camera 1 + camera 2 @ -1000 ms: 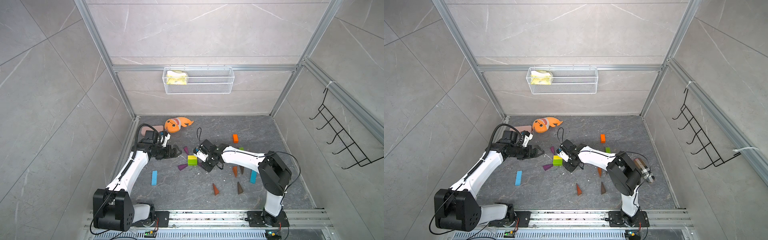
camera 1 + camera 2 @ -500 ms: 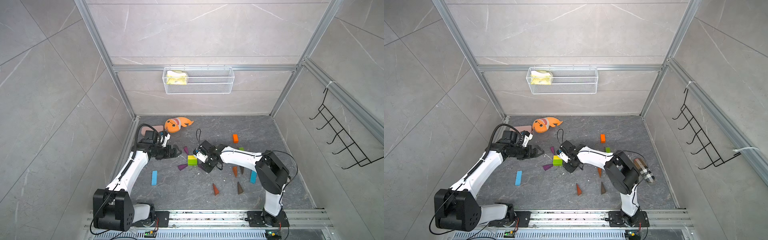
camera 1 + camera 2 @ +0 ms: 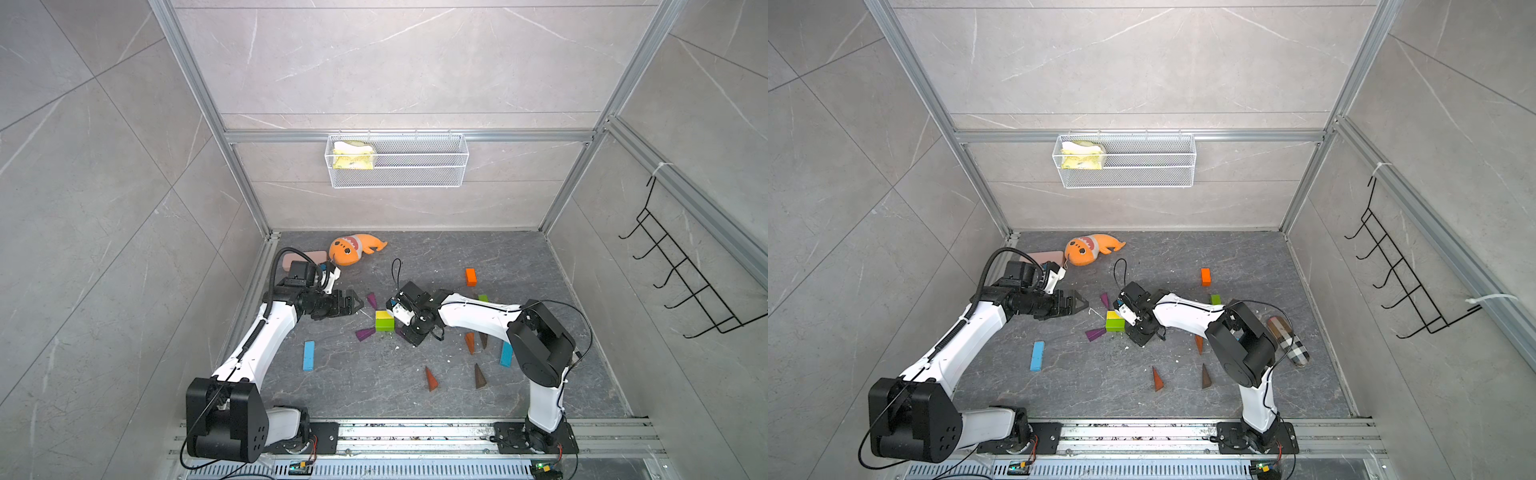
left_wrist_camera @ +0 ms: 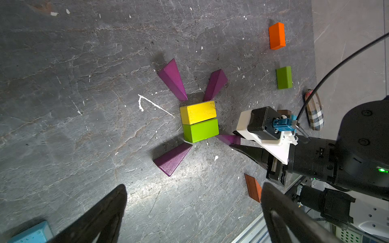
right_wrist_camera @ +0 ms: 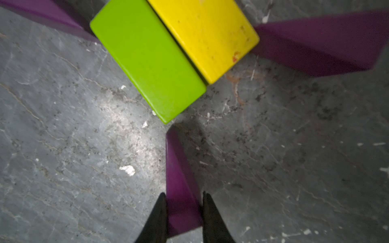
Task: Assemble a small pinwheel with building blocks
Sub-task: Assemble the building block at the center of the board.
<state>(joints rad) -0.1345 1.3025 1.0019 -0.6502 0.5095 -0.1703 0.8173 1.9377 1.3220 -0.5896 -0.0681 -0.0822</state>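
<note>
A yellow brick [image 4: 198, 112] and a green brick [image 4: 200, 130] lie side by side mid-floor, seen in both top views [image 3: 384, 321] [image 3: 1115, 322]. Three purple wedges [image 4: 172, 80] [image 4: 215, 84] [image 4: 172, 158] fan out from them. My right gripper [image 5: 183, 194] is shut on another purple wedge [image 5: 181, 178], low over the floor, its tip nearly touching the green brick's corner [image 5: 147, 63]. To the left of the cluster my left gripper [image 3: 355, 305] [image 4: 194, 185] hovers open with nothing between its fingers.
Loose blocks lie right and front: an orange brick [image 3: 470, 276], a green brick [image 3: 482, 298], blue bars [image 3: 308, 355] [image 3: 506, 354], orange and brown wedges [image 3: 431, 379] [image 3: 479, 376]. An orange plush shark [image 3: 353, 249] and pink case [image 3: 291, 259] sit at the back left.
The right arm's elbow has shifted slightly while its gripper stays by the bricks with the wedge. The left arm has not moved.
</note>
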